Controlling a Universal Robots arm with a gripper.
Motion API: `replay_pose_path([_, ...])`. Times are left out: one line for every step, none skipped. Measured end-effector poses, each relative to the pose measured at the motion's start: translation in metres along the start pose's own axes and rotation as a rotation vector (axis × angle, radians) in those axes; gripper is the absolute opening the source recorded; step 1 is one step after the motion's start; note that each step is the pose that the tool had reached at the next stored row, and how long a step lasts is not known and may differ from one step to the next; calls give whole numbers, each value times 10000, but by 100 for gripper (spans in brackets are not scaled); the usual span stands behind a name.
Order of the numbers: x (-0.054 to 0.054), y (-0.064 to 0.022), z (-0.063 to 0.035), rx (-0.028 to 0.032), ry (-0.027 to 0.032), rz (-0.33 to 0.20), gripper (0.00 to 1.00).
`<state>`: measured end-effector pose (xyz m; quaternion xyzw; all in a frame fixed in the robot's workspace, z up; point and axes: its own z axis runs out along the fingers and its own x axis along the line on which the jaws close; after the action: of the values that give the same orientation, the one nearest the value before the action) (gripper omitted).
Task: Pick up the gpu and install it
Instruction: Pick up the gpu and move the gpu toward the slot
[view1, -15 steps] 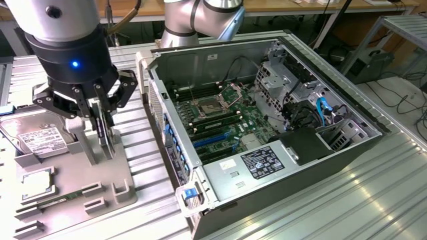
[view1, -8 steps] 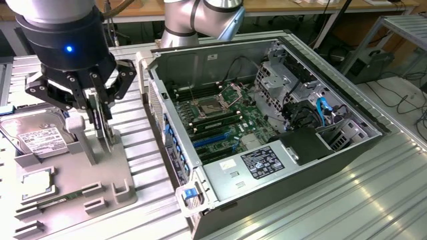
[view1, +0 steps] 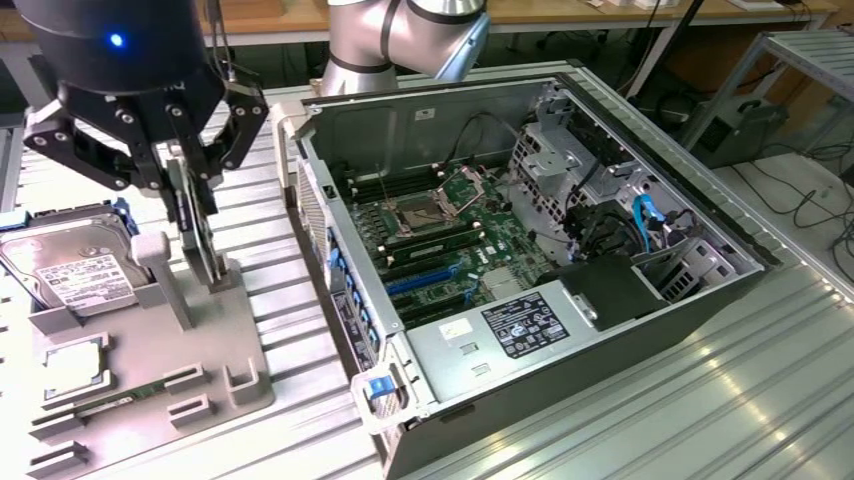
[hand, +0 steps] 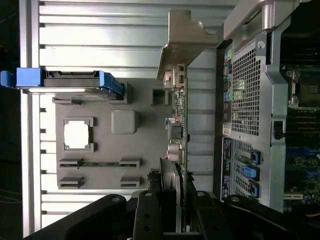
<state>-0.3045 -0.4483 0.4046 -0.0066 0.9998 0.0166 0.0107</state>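
The gpu (view1: 203, 235) hangs on edge above the grey holder (view1: 214, 345); my fingers (view1: 194, 192) grip it from above. They are drawn in tight on its two flat faces, one pad per side, with nothing else in their hold. In the wrist view they flank the thin, green-edged board. Its silver bracket (hand: 186, 42) juts out at the far end, clear of my grip, which I judge leaves that end free to meet the case. Whether the card's lower edge has lifted clear of the holder's slot I cannot tell.

On the same holder, toward the exterior view's left, the hard drive (view1: 74, 272) leans in its cradle and a square chip (view1: 74, 365) lies flat in a pocket. The holder rests on the ribbed metal worktop (view1: 747, 400), just beside the open computer case (view1: 667, 345). The case lies on its side with the motherboard (view1: 441, 235) facing up, so a card can enter from above.
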Motion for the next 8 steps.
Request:
replay_pose_path([-1, 1, -31, 0, 0, 0, 28])
replay_pose_path([-1, 2, -63, 0, 0, 0, 28])
replay_pose_path([-2, 3, -97, -1, -1, 0, 28])
replay_pose_path([-3, 4, -128, 0, 0, 0, 28])
replay_pose_path([-3, 5, -163, 0, 0, 0, 28])
replay_pose_path([-4, 7, -199, -1, -1, 0, 28])
replay_pose_path([-5, 8, -235, 0, 0, 0, 28])
replay_pose_path([-6, 9, -272, 0, -1, 0, 28])
